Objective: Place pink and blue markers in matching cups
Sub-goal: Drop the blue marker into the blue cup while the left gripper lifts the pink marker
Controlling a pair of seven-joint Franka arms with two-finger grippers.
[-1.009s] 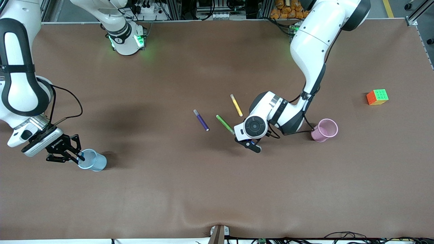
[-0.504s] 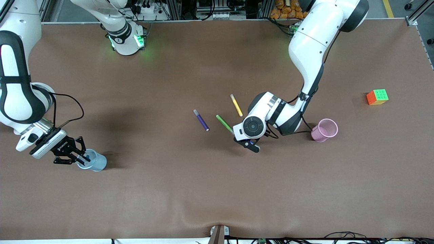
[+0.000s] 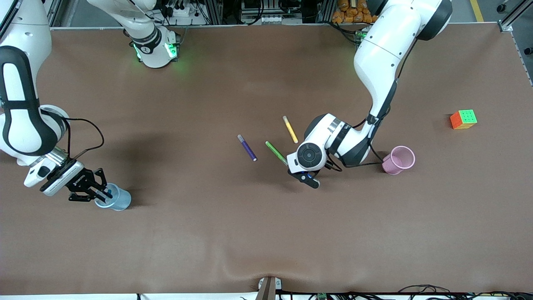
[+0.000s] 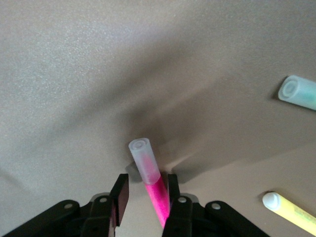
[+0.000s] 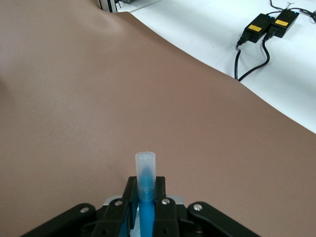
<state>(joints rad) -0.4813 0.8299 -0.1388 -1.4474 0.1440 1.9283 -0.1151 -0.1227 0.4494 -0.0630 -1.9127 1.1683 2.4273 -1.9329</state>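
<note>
My right gripper point(image 3: 102, 193) is shut on the blue marker point(image 5: 146, 180) and holds it upright, its lower end inside the rim of the light blue cup point(image 3: 118, 202) near the right arm's end of the table. My left gripper point(image 3: 310, 180) is low at the table's middle, beside the green marker. In the left wrist view its fingers point(image 4: 120, 190) stand apart around the pink marker point(image 4: 157, 190), which touches one finger only, pale cap pointing away. The pink marker is hidden under the hand in the front view. The pink cup point(image 3: 399, 160) stands toward the left arm's end.
A purple marker point(image 3: 247, 148), a green marker point(image 3: 276, 153) and a yellow marker point(image 3: 290, 129) lie at the middle, close to the left hand. The green one point(image 4: 298, 92) and the yellow one point(image 4: 291, 212) also show in the left wrist view. A colour cube point(image 3: 463, 119) sits toward the left arm's end.
My right gripper has shifted slightly toward the table's middle and lowered the blue marker at the blue cup's rim. The left gripper has barely moved.
</note>
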